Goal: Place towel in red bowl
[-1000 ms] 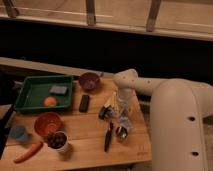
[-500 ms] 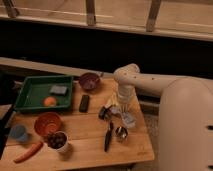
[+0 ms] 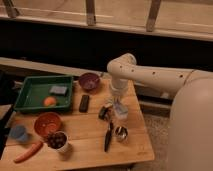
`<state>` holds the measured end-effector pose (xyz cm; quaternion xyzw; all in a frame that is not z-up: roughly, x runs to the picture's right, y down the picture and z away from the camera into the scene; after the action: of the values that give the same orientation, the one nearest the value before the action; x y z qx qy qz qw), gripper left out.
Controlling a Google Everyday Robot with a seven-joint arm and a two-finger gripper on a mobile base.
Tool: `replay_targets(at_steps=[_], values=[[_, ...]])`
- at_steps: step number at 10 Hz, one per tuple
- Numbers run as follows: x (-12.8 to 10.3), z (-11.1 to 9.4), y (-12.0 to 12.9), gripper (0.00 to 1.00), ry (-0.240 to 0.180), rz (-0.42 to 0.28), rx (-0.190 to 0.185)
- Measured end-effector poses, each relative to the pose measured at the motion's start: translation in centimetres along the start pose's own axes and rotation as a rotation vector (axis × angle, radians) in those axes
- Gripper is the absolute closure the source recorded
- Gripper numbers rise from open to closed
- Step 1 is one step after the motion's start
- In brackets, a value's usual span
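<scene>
Wooden bench [image 3: 75, 147] below a dark window wall.

Item one: green tray [image 3: 30, 82], holding a grey-blue thing, beside an orange [image 3: 49, 101].

Item two: red bowl [image 3: 47, 123], front left, well apart from the hand.

Item three: hand [image 3: 118, 109], pointing down over the bench's right side (how far open it is, we cannot tell; its load is seemingly the towel).

Advice: we should carry the towel leftward to the red bowl, then let it go.
</scene>
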<state>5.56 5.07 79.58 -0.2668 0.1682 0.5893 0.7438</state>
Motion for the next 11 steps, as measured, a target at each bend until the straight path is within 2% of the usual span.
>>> replay_targets(at_steps=[1,3,4,5,11], values=[[-1.1,-0.9,2.4,1.00,-0.025,-0.053,-0.015],[-2.1,-2.1,8.4,1.00,-0.050,-0.195,-0.062],[-1.6,-2.5,11.6,1.00,-0.052,-0.267,-0.082],[-1.0,-2.8,13.7,1.00,-0.055,-0.310,-0.097],[-0.9,-2.8,13.6,1.00,-0.055,-0.316,-0.092]])
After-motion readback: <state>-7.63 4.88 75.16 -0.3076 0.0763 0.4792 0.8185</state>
